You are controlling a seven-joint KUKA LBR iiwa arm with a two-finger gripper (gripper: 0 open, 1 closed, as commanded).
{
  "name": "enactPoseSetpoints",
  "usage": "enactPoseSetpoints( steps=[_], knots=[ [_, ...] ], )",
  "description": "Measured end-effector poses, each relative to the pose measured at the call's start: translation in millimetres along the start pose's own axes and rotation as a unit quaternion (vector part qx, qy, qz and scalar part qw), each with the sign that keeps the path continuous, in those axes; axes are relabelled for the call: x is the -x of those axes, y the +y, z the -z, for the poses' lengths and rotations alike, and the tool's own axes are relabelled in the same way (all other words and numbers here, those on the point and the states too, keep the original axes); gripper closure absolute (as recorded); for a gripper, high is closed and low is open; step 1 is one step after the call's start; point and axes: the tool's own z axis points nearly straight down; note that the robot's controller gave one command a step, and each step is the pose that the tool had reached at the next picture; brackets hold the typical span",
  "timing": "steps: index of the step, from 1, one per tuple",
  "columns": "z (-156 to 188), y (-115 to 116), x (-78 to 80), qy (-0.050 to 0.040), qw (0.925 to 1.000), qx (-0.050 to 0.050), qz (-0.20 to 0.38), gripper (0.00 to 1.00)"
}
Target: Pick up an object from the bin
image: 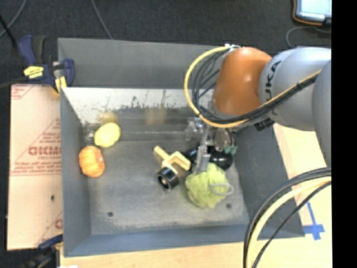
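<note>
End effector [203, 156] low at centre right of frame, just above green fluff [207, 188], beside tan block [177, 161]; opening impossible to tell.

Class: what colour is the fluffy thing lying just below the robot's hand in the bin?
The fluffy thing is yellow-green, seen best in the camera view.

Brand lettering [271, 78] stands on the grey casing of the robot arm [298, 88], up and to the right of the gripper [203, 162] and just beside the orange cover [240, 82]. It is in dark capitals running slantwise along the casing, and "UKA" can be read. The start of the word is cut off at the edge of the orange cover. The screen of the device [310, 5], far above and to the right of the gripper, is too small to read.
</note>
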Motion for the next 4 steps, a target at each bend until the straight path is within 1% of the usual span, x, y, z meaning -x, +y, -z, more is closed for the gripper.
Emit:
enactPoseSetpoints(
  steps=[1, 2, 3, 4],
  knots=[
    [5, 0, 1.2, -0.0034, 1.0, 0.0, 0.0, 0.0],
    [-34, 1, -9.8, -0.0054, 0.9999, 0.001, -0.011, 0.0],
    [-22, 24, -27.1, -0.0058, 0.9975, 0.001, -0.071, 1.0],
    [-23, 24, -27.1, -0.0054, 0.9975, 0.0, -0.07, 1.0]
  ],
)
